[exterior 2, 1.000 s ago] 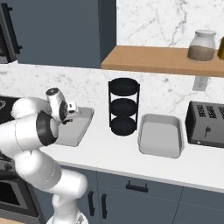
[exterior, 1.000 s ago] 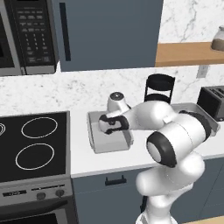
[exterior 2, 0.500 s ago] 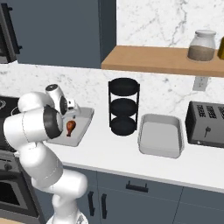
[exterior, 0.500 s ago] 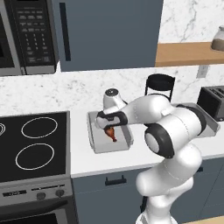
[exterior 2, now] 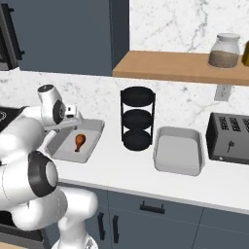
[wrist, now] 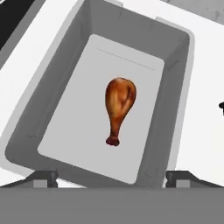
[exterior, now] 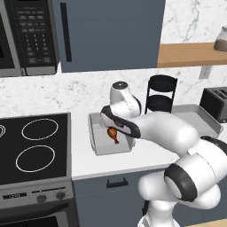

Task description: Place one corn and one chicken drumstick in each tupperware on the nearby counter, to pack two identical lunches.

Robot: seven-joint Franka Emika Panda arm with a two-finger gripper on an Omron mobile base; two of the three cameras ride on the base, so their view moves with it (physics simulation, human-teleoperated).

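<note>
A: Gripper [wrist: 112, 178] hangs above the left tupperware [wrist: 177, 52], tips spread wide at the bottom of the hand view, nothing between them. 1 chicken drumstick [wrist: 118, 107] lies loose on the tray floor, roughly centred, clear of all 4 walls, bone end toward the gripper side.

B: Margins?

A: Bare floor on every side of the drumstick. From the right base view, the tray [exterior 2: 95, 131] sits on the counter [exterior 2: 121, 170], with the stovetop [exterior: 35, 146] just beside it on the far side from the rack. Open counter lies in front of it.

B: Obstacles?

A: Black 3-tier rack [exterior 2: 137, 118] stands between this tray and the 2nd tupperware [exterior 2: 179, 151], which holds nothing I can see. Toaster [exterior 2: 228, 138] is beyond that. A jar [exterior 2: 223, 50] sits on the wooden shelf [exterior 2: 170, 65] above.

B: Change since 1 second ago?

A: The tips were shut then and are now spread. Half a second ago the drumstick already lay on the tray floor. Now it still rests there, and the hand sits above it.
</note>
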